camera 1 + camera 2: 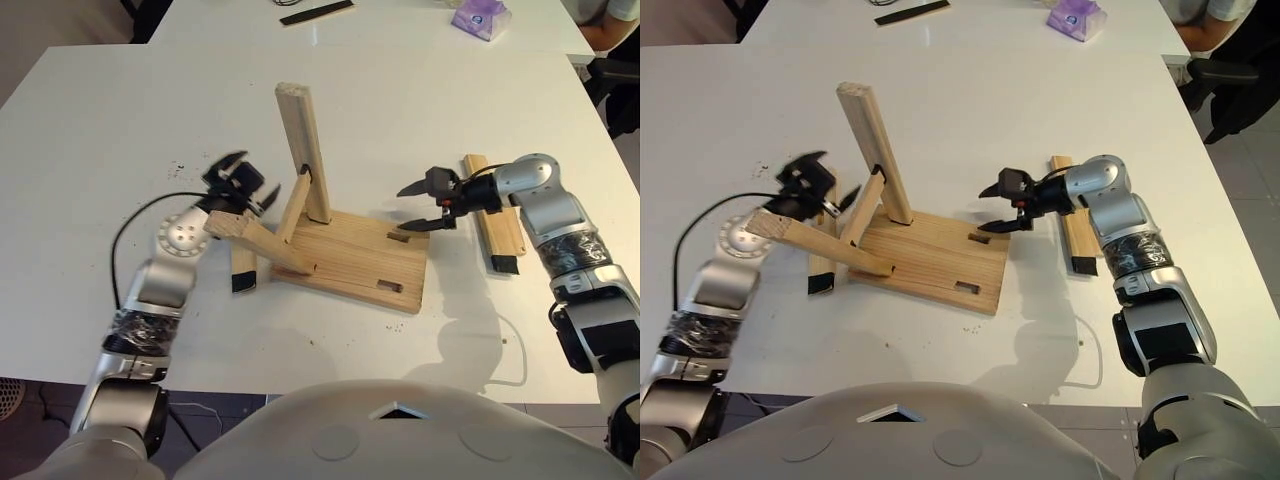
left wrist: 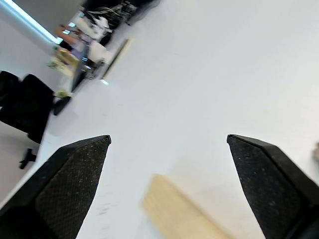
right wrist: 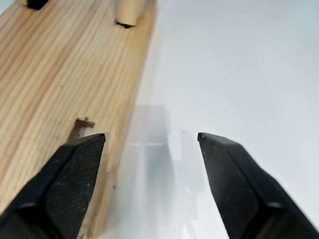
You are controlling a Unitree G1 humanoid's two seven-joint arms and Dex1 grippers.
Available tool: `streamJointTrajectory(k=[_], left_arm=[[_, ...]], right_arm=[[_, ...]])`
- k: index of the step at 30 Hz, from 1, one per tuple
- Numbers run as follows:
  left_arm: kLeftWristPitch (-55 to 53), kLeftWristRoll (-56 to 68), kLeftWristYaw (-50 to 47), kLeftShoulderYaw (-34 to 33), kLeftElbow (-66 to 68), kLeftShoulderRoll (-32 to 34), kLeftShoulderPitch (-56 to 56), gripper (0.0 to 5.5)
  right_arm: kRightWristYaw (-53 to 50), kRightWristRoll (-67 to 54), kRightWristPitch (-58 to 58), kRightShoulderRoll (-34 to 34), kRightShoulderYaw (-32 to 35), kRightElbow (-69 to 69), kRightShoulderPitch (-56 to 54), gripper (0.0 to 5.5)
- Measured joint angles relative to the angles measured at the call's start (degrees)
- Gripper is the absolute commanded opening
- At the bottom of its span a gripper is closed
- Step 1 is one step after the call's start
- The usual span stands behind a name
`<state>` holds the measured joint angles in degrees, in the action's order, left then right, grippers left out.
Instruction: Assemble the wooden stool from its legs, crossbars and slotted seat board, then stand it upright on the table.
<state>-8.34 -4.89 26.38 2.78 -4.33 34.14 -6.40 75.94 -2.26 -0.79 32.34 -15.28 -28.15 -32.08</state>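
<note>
A flat, rectangular seat board of pale wood (image 1: 355, 262) lies on the white bench (image 1: 120, 120); all positions below are taken from this board.

One pale wooden leg (image 1: 305, 150) stands upright in the board's far left corner. A second wooden leg (image 1: 262, 243) leans out low from the near left corner, its free end raised off the bench to the left. A short wooden crossbar (image 1: 293, 210) runs aslant between these two legs. On the board's right side, an unfilled slot (image 1: 398, 237) shows near the far edge and another near the front edge.

The left tool (image 1: 243, 182) is left of the board, beyond the raised end of the leaning leg. Its fingers are apart and clamped on nothing. The left wrist view supplies the close detail: a pale wooden end (image 2: 182, 214) lies below the gap between the two black fingers (image 2: 70, 184) and touches neither.

The right tool (image 1: 402, 211) is at the board's right edge, by the far unfilled slot. Its fingers are spread wide and hold nothing. The right wrist view shows one finger (image 3: 70, 179) over the board's edge beside that slot, and the other over bare bench.

A third wooden leg with a black end cap (image 1: 493, 215) lies flat on the bench right of the board, beyond the right tool. A fourth, black-capped leg (image 1: 243, 272) lies flat left of the board, partly under the leaning leg.

A purple pack (image 1: 480, 18) and a black strip (image 1: 315, 12) lie well beyond the board's far side.
</note>
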Motion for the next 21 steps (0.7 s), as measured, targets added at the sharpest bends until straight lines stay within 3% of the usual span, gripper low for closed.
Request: streamJointTrajectory(k=[5, 9, 16, 21], left_arm=[[-0.5, 5.1, 7.7, -5.9, -7.0, 6.2, 8.6, 4.34], [-4.1, 18.8, 21.6, -9.4, -19.7, 10.8, 20.3, 4.34], [-8.5, 26.3, 28.3, -9.5, -26.3, 12.7, 26.1, 4.34], [-6.4, 20.9, 28.2, -4.3, -25.3, 12.9, 26.8, 4.34]], right_arm=[[-0.1, -2.2, -2.9, 1.6, 2.2, 3.8, 2.7, 3.43], [-3.6, -1.5, -1.6, 1.9, 2.6, 3.5, 4.0, 3.43], [-11.5, 2.5, 3.9, -0.2, 2.3, -4.6, 3.3, 3.43], [-13.8, 5.6, 8.2, -1.1, 1.1, -10.5, 0.5, 3.43]])
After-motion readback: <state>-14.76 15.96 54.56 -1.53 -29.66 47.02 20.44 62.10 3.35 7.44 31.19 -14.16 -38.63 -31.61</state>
